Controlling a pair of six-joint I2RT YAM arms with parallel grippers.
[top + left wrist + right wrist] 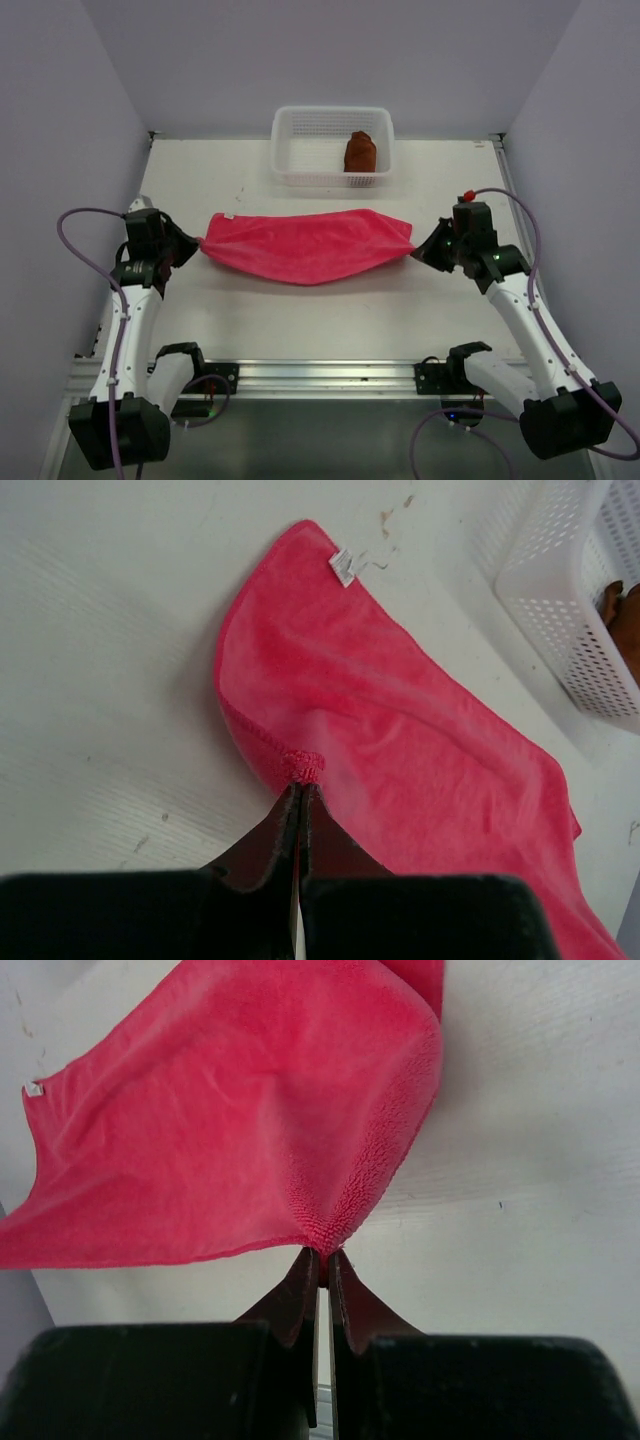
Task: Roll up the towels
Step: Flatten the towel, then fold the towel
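I see white shells on my left arm (pixel 135 315) and right arm (pixel 525 320), black joints, looping lilac cables (pixel 68 240), a red cap (pixel 466 194) by my right wrist

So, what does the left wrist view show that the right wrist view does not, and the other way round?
Only the left wrist view: the white mesh basket with a bit of the rust-brown towel inside, and the left gripper shut on one end of the pink towel. Only the right wrist view: the right gripper shut on the other end. Both: the pink towel, its small white tag and the table.
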